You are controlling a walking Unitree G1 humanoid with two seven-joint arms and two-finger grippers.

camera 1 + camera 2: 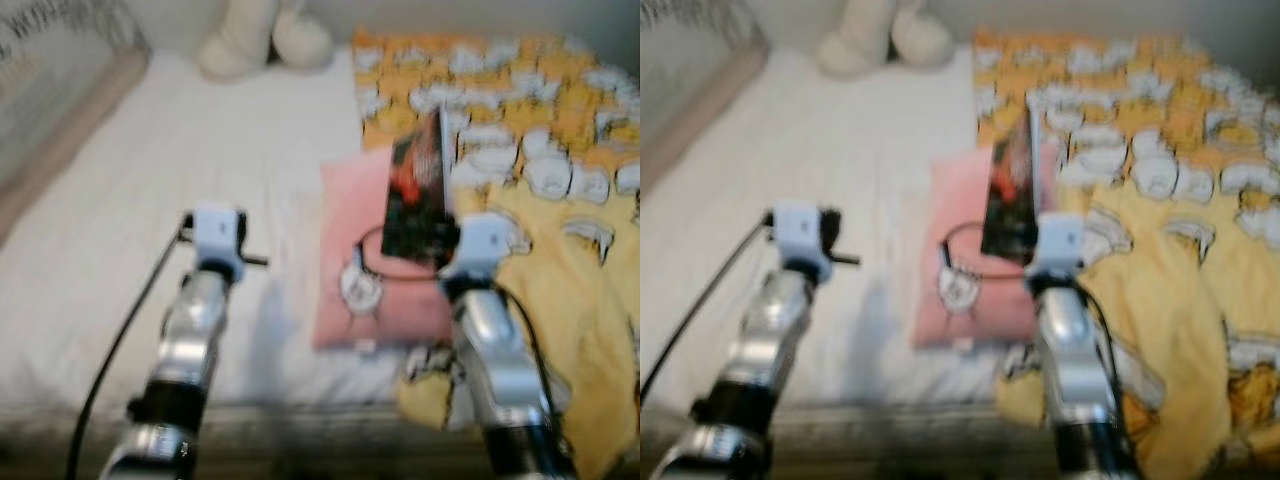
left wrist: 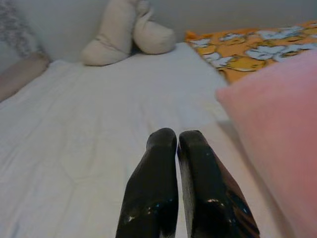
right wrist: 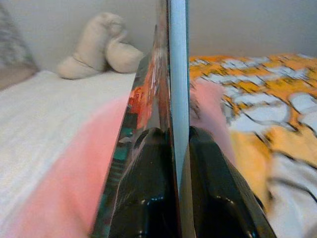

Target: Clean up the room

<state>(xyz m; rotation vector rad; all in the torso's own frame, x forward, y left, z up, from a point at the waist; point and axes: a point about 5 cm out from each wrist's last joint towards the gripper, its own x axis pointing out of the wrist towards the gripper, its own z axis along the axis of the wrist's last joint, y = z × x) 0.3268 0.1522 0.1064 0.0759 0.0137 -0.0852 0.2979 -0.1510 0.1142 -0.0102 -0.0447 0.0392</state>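
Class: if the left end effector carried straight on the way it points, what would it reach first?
Probably the cream stuffed plush toy by the wall; the shut left end effector points across the bare white bedsheet towards it, though depth is unclear.

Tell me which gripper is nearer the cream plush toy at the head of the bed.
Left. The left gripper hovers over white sheet facing the plush toy; the right gripper holds a book above the pink pillow.

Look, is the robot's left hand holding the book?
No, the left hand is shut and empty over the white bed; the right hand pinches the book.
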